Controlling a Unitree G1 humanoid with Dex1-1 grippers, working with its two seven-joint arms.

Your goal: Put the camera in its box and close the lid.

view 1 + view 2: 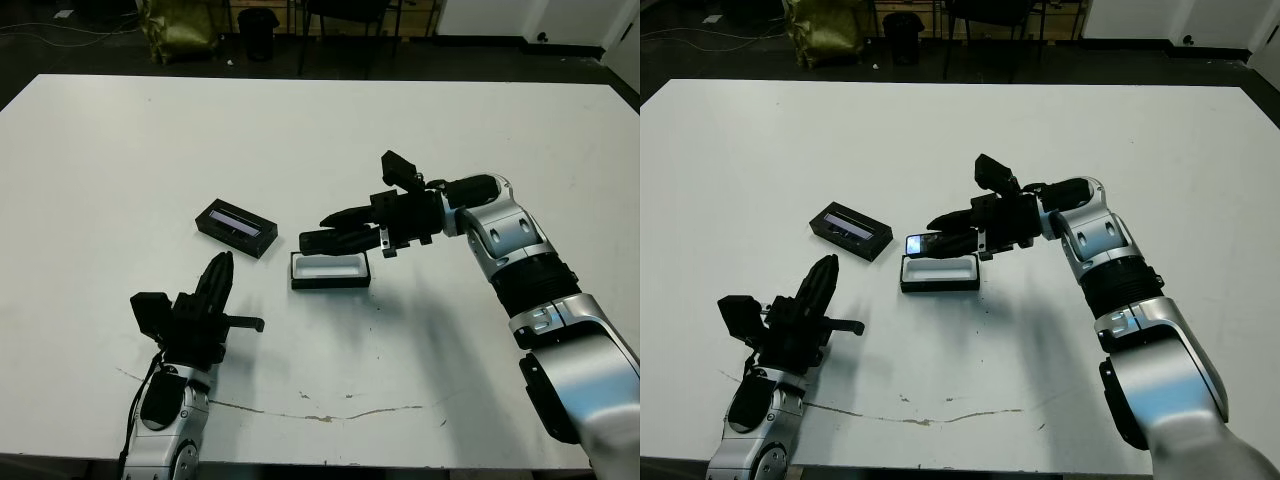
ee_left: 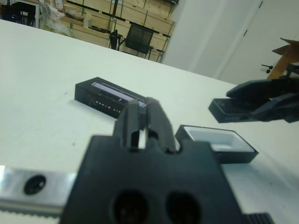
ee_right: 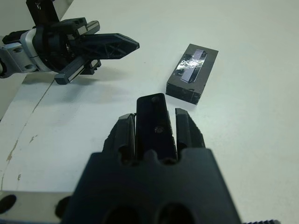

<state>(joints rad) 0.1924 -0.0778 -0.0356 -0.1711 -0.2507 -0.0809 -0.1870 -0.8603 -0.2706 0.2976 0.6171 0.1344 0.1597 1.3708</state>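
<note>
My right gripper (image 1: 325,230) is shut on the camera (image 1: 322,242), a slim black bar held level just above the box (image 1: 330,284). The box is an open black tray with a white lining, resting mid-table. In the right wrist view the camera (image 3: 154,123) sits clamped between both fingers. The lid (image 1: 236,228), black with a pale strip, lies flat to the left of the box, apart from it. Near the table's front left, my left gripper (image 1: 220,265) is shut on nothing and points toward the lid and box.
A thin crack line (image 1: 300,410) runs along the table top near the front edge. Beyond the far edge stand a dark bin (image 1: 258,30), chair legs and a yellow-green bag (image 1: 180,30) on the floor.
</note>
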